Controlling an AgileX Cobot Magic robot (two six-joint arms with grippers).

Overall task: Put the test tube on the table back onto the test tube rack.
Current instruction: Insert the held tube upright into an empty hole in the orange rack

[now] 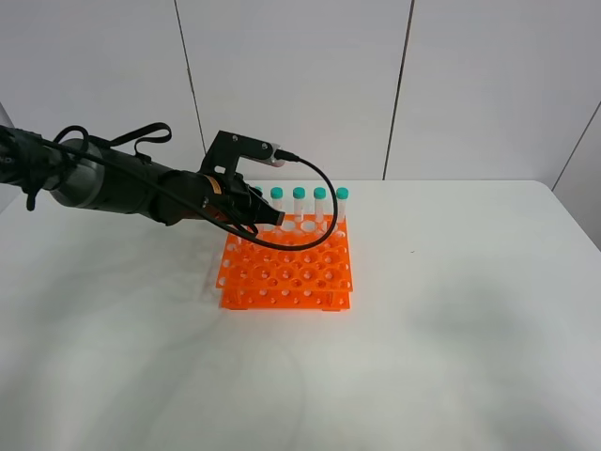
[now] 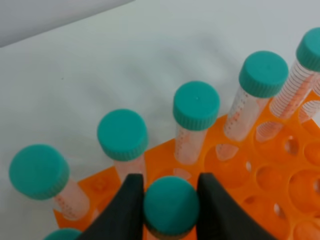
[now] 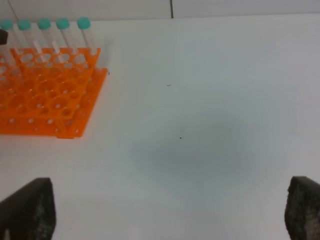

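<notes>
The orange test tube rack point(image 1: 286, 268) stands mid-table on the white table point(image 1: 451, 310). Several teal-capped tubes point(image 1: 320, 194) stand in its back row. My left gripper point(image 1: 270, 218) reaches over the rack's back left corner. In the left wrist view this gripper point(image 2: 171, 212) is shut on the teal cap of the test tube point(image 2: 171, 204), held upright over the rack point(image 2: 280, 185) just in front of the back row of tubes point(image 2: 196, 106). My right gripper point(image 3: 167, 205) is open and empty, over bare table to the right of the rack point(image 3: 45, 95).
A grey panelled wall point(image 1: 300, 85) stands behind the table. The left arm and its cable point(image 1: 319, 202) hang over the rack's left and back side. Another teal cap point(image 2: 62, 234) shows at the edge of the left wrist view.
</notes>
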